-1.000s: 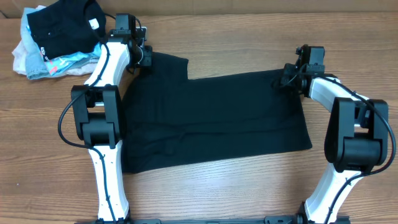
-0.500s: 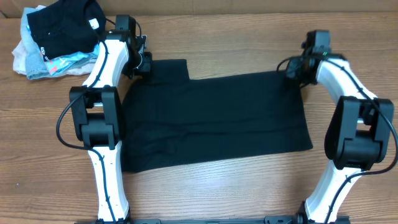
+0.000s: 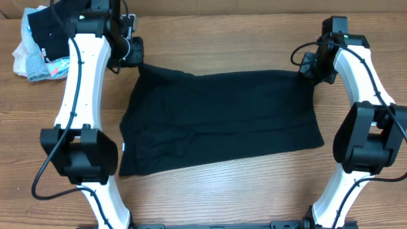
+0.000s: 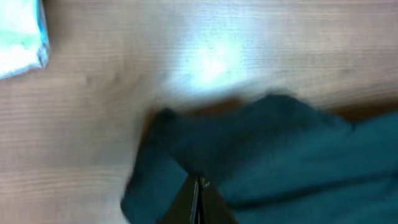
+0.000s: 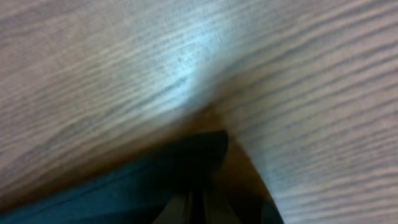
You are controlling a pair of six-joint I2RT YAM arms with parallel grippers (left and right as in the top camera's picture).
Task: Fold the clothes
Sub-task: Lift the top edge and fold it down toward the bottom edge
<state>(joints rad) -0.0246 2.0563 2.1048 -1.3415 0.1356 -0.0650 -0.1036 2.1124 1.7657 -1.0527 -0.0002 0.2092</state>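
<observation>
- Both of our hands have moved up and away from each other since a second ago. The far edge of the shirt, which had a flap sticking up at the left, now runs almost straight between them.
- Our left hand (image 3: 131, 56) is shut tight on the far left corner of the black T-shirt (image 3: 222, 117). In the left wrist view the dark cloth bunches up right at the fingertips.
- Our right hand (image 3: 311, 67) is shut tight on the far right corner of the same shirt. The right wrist view shows a dark point of cloth pinched there, with bare wood behind it.
- From our hands the shirt spreads out toward us across the middle of the worktop (image 3: 222, 191). Its near edge lies flat on the wood, and we see a few soft wrinkles in it.
- Its near left corner lies just beside our left arm.
- A pile of other clothes (image 3: 32, 54) sits at the far left of the worktop, apart from the shirt. It is light blue and pale pink, with something black on top.
</observation>
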